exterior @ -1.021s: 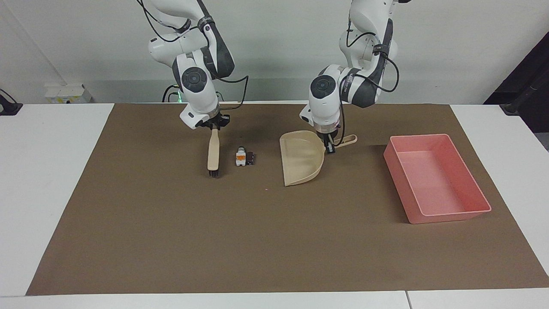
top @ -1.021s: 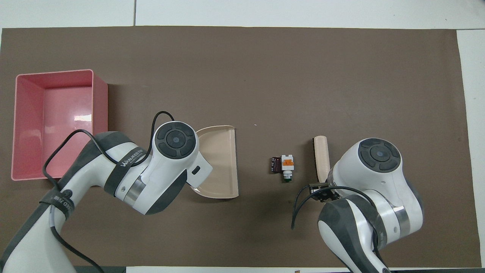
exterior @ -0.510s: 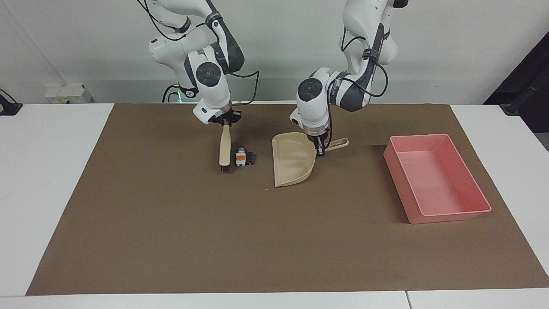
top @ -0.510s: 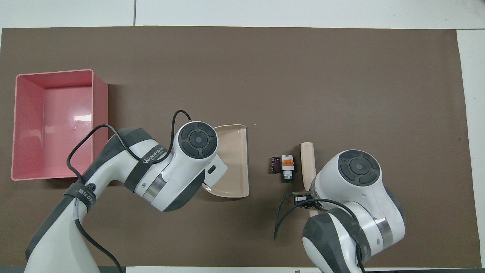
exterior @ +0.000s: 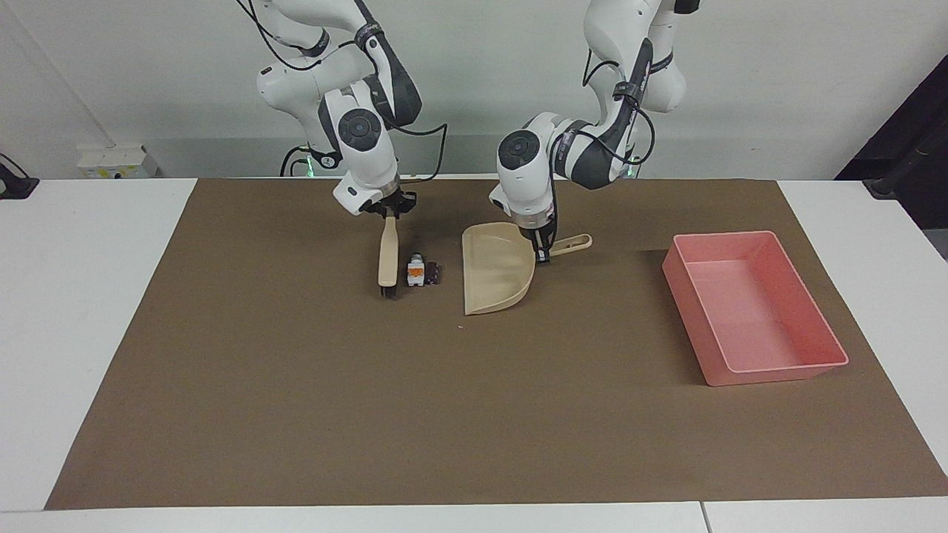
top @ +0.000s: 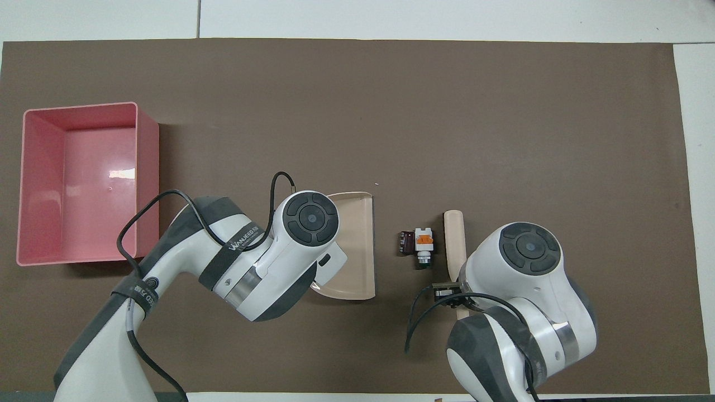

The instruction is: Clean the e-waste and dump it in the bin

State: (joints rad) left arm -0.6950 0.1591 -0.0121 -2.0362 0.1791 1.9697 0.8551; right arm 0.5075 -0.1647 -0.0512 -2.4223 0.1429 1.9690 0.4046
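The e-waste (exterior: 423, 274) lies on the brown mat (exterior: 474, 414), between brush (exterior: 387, 259) and dustpan (exterior: 495, 270). I hold the brush by its handle in the closed right gripper (exterior: 388, 211), bristles down just beside the white part, placed to sweep. My left gripper (exterior: 544, 250) clamps the dustpan handle, its open edge facing the parts. The bin (exterior: 785, 366) waits well apart, toward the left arm's end. The facing view shows both grips; overhead, the wrists hide them.

Bright even light, soft shadows, sharp.
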